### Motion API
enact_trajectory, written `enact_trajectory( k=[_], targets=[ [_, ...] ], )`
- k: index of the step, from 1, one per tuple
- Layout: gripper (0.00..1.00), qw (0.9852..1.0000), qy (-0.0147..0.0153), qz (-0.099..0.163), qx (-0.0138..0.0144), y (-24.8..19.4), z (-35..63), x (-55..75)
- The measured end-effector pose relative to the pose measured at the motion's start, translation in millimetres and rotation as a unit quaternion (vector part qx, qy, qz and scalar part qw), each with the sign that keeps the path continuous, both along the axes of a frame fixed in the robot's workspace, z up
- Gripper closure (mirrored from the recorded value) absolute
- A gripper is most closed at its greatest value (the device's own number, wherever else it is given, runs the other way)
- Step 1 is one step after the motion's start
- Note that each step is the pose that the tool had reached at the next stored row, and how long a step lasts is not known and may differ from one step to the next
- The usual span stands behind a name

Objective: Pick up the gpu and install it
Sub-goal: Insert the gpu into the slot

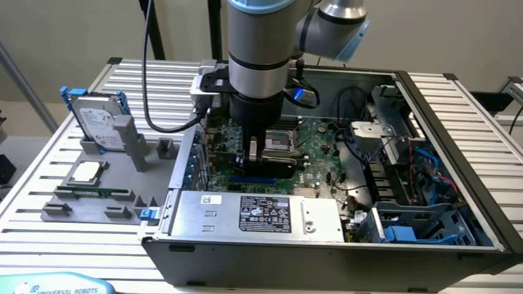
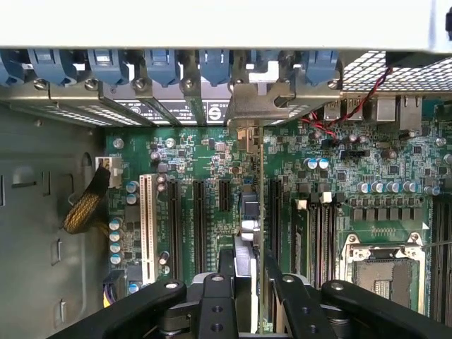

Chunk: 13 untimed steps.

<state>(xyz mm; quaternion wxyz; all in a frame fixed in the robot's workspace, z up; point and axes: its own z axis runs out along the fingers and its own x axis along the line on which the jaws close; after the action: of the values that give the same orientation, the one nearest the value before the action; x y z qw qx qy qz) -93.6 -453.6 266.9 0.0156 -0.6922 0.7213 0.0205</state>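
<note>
Plainly, in the exterior view the arm (image 1: 257,49) stands straight down into the open computer case (image 1: 457,110), with its gripper (image 1: 263,149) over the motherboard (image 1: 323,138) near the middle of the case. At four o'clock from the gripper, touching it, is a dark flat piece that looks to be the gpu (image 1: 276,166), low over the board. The power supply (image 1: 253,214) lies at six o'clock in the case. At nine o'clock from the case, on the slatted table (image 1: 49,245), sits a grey holder (image 1: 122,202). A hard drive (image 1: 98,125) in a blue frame stands upright at the holder's eleven o'clock, a square chip (image 1: 86,173) lies near its middle, and a narrow memory stick (image 1: 98,191) lies at six o'clock from the chip.

In the wrist view the two black fingers (image 2: 226,272) sit one on each face of the gpu (image 2: 258,169), so the gripper (image 2: 253,274) is pinching the card. The card shows edge-on, upright over the board in line with the black expansion slots (image 2: 200,212). Its silver bracket (image 2: 258,106) sits against the case's rear wall among the blue clips (image 2: 159,67). The processor socket (image 2: 378,265) lies well to the card's other side. Whether the card's edge sits fully in a slot, I cannot tell.
</note>
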Motion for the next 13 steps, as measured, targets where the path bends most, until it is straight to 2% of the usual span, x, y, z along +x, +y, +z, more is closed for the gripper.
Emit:
enact_trajectory(
  k=[13],
  targets=[
    [0.73, 1.0, 0.0002, 0.0, 0.0, 0.9, -0.6, -1.8]
  ],
)
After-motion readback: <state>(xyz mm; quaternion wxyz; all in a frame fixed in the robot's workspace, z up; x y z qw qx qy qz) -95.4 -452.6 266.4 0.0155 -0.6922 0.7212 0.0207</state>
